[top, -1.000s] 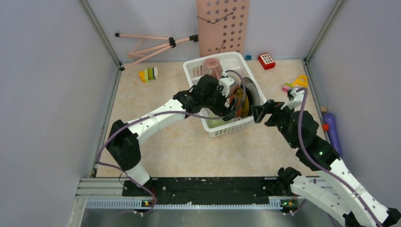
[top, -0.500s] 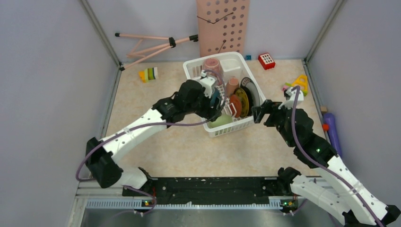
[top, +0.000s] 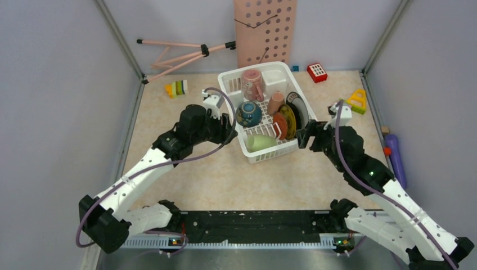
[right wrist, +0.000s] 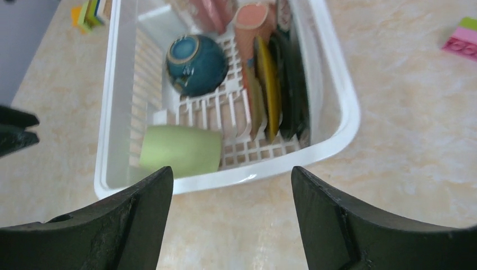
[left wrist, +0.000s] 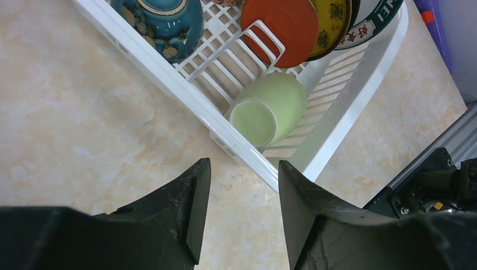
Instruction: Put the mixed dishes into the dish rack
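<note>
The white dish rack [top: 270, 156] holds the pink mug [top: 251, 83], the blue-outside bowl [top: 248, 113], the small cup [top: 275, 103], the orange-red saucer [top: 280, 125], the dark lettered plate [top: 288, 120] and the black plate [top: 298, 109] upright in the prongs. The pale green mug [top: 260, 142] lies on its side at the near end. My left gripper [top: 229, 128] is open and empty just outside the rack's left wall [left wrist: 169, 84]; the wrist view [left wrist: 242, 166] shows the green mug [left wrist: 270, 107] ahead. My right gripper [top: 304, 136] is open and empty at the rack's right near corner [right wrist: 337, 135].
A pink pegboard [top: 264, 28] and a folded tripod [top: 180, 53] lean at the back wall. Toy blocks lie at the back left [top: 177, 88], back right [top: 317, 72] and right [top: 354, 100]. A purple bottle [top: 396, 154] lies along the right wall.
My left arm has pulled back out of the rack to the left and stands open beside it. The blue bowl now shows lying in the rack. My right gripper has barely moved.
</note>
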Robot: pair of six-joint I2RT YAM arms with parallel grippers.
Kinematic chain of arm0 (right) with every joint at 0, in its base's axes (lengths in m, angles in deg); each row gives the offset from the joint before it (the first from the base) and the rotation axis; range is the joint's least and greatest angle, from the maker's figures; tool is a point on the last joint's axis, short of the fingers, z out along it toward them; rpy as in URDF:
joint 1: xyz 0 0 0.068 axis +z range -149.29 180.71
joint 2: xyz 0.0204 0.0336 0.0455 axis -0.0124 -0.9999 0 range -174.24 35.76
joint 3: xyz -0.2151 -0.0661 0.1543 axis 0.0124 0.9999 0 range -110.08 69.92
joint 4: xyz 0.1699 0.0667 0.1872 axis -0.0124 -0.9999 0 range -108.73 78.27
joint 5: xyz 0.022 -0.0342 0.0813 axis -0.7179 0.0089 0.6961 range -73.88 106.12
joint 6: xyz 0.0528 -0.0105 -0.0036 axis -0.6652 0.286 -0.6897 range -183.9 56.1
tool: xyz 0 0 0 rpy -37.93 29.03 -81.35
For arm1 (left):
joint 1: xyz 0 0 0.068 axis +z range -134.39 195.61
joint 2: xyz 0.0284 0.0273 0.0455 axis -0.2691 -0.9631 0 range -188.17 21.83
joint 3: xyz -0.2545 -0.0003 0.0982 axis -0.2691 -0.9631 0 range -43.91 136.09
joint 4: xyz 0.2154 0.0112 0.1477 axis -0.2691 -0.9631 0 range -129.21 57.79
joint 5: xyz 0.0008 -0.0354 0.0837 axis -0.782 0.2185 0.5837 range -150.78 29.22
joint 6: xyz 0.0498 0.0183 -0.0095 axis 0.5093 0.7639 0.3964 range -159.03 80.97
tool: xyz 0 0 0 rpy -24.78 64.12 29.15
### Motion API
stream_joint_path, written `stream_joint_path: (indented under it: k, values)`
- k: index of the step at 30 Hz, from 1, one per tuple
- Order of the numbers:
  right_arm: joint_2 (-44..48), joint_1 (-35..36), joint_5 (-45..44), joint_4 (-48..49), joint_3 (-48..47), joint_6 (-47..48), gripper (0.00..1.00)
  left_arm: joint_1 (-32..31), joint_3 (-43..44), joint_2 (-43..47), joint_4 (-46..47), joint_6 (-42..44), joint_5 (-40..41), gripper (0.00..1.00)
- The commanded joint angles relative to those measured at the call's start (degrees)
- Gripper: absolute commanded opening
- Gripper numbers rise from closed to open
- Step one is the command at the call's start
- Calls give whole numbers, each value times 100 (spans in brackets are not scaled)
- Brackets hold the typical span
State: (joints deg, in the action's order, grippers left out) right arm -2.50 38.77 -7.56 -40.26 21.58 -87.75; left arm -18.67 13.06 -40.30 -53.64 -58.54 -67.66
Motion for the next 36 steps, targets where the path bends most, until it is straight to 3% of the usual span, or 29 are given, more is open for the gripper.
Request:
stream_joint_path:
  k: [1,5,13,24,27,30,33,36]
  values:
    - [-929,-33,1450,299,-535,319,75,-6,46,-208,487,-113,-419,53]
    - [-2223,19,2258,63,-1231,324,76,57,32,-290,540,-411,245,57]
    - [-3994,519,1929,217,-2015,448,77,601,-437,-204,949,-665,-89,59]
    - [-5114,703,1397,203,-2400,469,74,888,-549,-283,1065,-570,-533,59]
    - [-5254,696,1083,87,-2441,425,68,904,-569,-354,1088,-572,-622,59]
    - [-5278,589,1103,-35,-2482,334,52,916,-582,-387,1102,-572,-653,59]
    - [-5082,321,1481,73,-2332,237,37,915,-586,-409,1125,-572,-717,59]
    - [-4862,42,2055,345,-2019,195,32,919,-573,-454,1197,-452,-967,59]
